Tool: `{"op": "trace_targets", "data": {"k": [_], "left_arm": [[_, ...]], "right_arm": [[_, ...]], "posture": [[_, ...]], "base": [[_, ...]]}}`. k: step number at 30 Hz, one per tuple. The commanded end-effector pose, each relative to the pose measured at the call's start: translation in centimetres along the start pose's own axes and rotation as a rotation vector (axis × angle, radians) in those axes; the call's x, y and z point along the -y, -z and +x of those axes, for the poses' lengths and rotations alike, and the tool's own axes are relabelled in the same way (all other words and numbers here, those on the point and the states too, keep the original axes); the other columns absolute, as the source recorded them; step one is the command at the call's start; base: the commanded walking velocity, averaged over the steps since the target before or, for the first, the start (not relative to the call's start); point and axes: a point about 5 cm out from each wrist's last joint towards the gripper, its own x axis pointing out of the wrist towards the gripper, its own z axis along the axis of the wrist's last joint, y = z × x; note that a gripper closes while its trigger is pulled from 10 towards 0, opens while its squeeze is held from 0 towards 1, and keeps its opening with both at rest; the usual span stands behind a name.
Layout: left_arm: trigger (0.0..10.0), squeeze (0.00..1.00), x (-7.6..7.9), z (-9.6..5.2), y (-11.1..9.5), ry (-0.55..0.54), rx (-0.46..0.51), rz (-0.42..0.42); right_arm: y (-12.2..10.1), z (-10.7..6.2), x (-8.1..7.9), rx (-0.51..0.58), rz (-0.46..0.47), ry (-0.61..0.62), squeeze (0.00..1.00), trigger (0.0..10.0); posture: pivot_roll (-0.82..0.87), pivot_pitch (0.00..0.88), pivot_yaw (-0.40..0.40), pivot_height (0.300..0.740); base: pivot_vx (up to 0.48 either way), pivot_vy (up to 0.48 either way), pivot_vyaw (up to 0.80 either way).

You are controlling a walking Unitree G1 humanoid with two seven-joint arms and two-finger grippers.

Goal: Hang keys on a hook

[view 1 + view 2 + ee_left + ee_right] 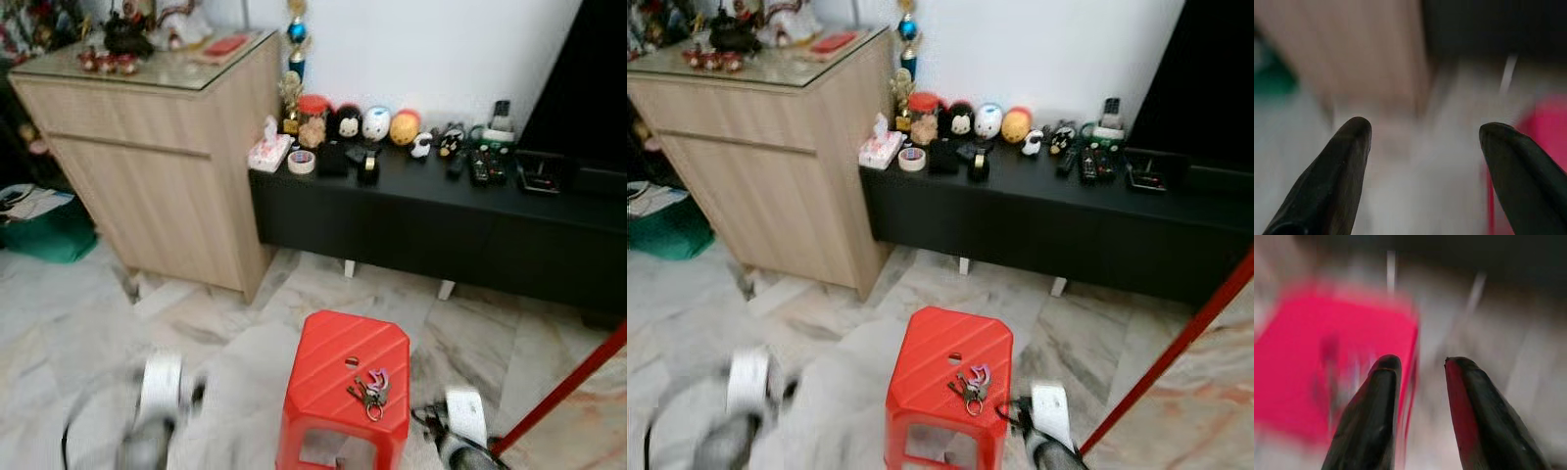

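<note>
1. Keys (369, 393): small bunch on a ring w/ a pinkish-purple tag, lying flat on top of the red plastic stool (338, 364), toward its near right corner, just nearer than the slot in the seat.
2. Stool stands on the marble floor (78, 323), in front of the low black TV console (431, 225).
3. Right gripper (1420, 363): fingers parted by a narrow gap, holding nothing. In the right wrist view it sits over the stool's right edge w/ red seat to one side and floor to the other; view is heavily blurred, keys can't be made out sharply there.
4. From the head cam, the right arm (466, 423) is low, just right of the stool, near the keys but not touching them.
5. Left gripper (1425, 128): fingers spread wide, empty. Its wrist view is blurred: pale floor, wood cabinet base, a bit of red stool at one side.
6. Left arm (157, 401) is low over the floor, well left of the stool, motion-blurred.
7. Light wood cabinet (167, 157) stands left of the console, glass top w/ small ornaments and a red item.
8. On the console: tissue pack (268, 152), tape roll (301, 161), red-lidded jar (313, 119), row of round plush toys (376, 123), remotes (480, 166).
9. Red pole (563, 392) slants up at the right; green bag (49, 235) at far left.
</note>
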Motion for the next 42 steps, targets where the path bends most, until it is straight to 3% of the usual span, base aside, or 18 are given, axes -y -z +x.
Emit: {"op": "trace_targets", "data": {"k": [1, 5, 12, 17, 26, 34, 42], "left_arm": [[10.0, 0.00, 0.5, -1.1, 1.4, 0.026, -0.033, -0.026], [10.0, 0.00, 0.9, -1.2, 0.7, 0.037, 0.039, -0.090], [10.0, 0.00, 2.0, -1.8, -0.4, 0.003, 0.128, -0.149], [10.0, 0.00, 2.4, -1.7, -0.6, 0.001, 0.140, -0.167], [10.0, 0.00, 1.0, -1.3, -1.5, -0.040, 0.160, -0.170], [10.0, 0.00, 1.8, -1.3, -1.7, -0.022, 0.169, -0.170], [10.0, 0.00, 2.5, -2.0, -1.3, -0.027, 0.164, -0.189]], "right_arm": [[-1.0, 0.0, 0.1, 0.077, 0.006, 0.016, 0.00, 10.0], [-2.4, 0.1, 0.0, 0.177, 0.057, -0.001, 0.00, 10.0], [-2.8, -0.9, 1.5, 0.274, 0.038, 0.016, 0.00, 10.0], [-2.4, -1.2, 2.5, 0.264, 0.023, 0.046, 0.00, 10.0], [-3.6, -0.8, 2.0, 0.293, 0.022, 0.041, 0.00, 10.0], [-2.3, -0.9, 2.5, 0.220, 0.007, 0.051, 0.00, 10.0], [-2.1, -1.0, 2.3, 0.202, -0.009, 0.014, 0.00, 10.0]], "posture": [[0.04, 0.000, -0.014, 0.740], [0.03, 0.000, -0.009, 0.740], [0.04, 0.000, -0.062, 0.740], [0.03, 0.000, -0.082, 0.740], [0.00, 0.000, -0.046, 0.740], [0.03, 0.000, -0.068, 0.740], [0.05, 0.000, -0.108, 0.693]], "base": [[0.000, 0.000, 0.00], [0.000, 0.000, 0.00], [0.000, 0.000, 0.00], [0.000, 0.000, 0.00], [0.000, 0.000, 0.00], [0.000, 0.000, 0.00], [0.000, 0.000, 0.00]]}}
